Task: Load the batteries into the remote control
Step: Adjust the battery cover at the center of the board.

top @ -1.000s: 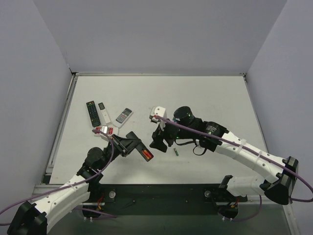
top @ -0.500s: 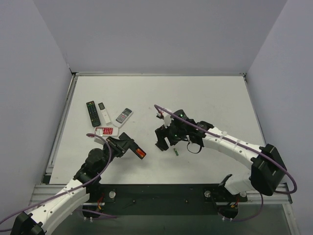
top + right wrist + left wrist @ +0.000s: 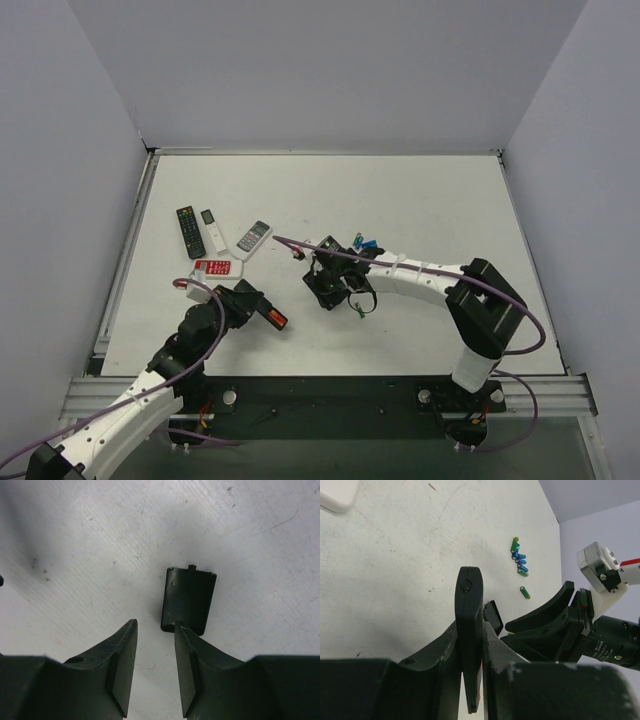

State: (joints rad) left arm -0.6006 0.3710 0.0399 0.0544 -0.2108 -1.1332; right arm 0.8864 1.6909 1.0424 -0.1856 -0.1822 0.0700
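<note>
Since the remote control (image 3: 469,605) is probably light, stiff, slick plastic, the left gripper (image 3: 470,650) clamping it mid-bar looks fine to me; the right gripper (image 3: 156,655) hangs narrowly parted, empty, by the cover (image 3: 189,600) on the table (image 3: 75,555).

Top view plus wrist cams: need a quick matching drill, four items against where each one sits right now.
Items
1. black remote
2. cover piece
3. blue and green batteries
4. red-and-white remote

Places
A. flat on the table, just past the fingertips of the open right pincer
B. clamped edge-up in the left pincer
C. flat on the table near its left edge
D. loose cluster on the table, untouched by either arm

Pairs: 1-B, 2-A, 3-D, 4-C
</note>
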